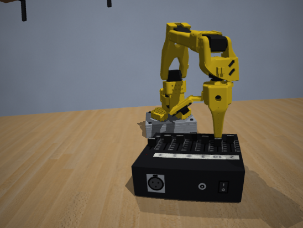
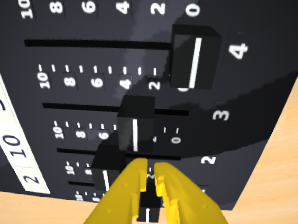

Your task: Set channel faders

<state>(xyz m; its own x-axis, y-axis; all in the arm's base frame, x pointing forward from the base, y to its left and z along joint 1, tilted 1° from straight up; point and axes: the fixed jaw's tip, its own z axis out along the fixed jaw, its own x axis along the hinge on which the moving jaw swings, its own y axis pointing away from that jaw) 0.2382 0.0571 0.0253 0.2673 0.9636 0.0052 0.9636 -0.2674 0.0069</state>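
Plain grey-blue wall (image 1: 69, 55) behind a light wooden table top (image 1: 55, 166).

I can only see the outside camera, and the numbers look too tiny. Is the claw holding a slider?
Observer: No. The wrist view shows the claw shut with nothing in it, its tips down beside slider 2's cap.
Child: Where is slider 4?
Observer: Its cap sits at the 0 end of its track.
Child: And slider 3?
Observer: Its cap is partway along, between the 0 and 6 marks.
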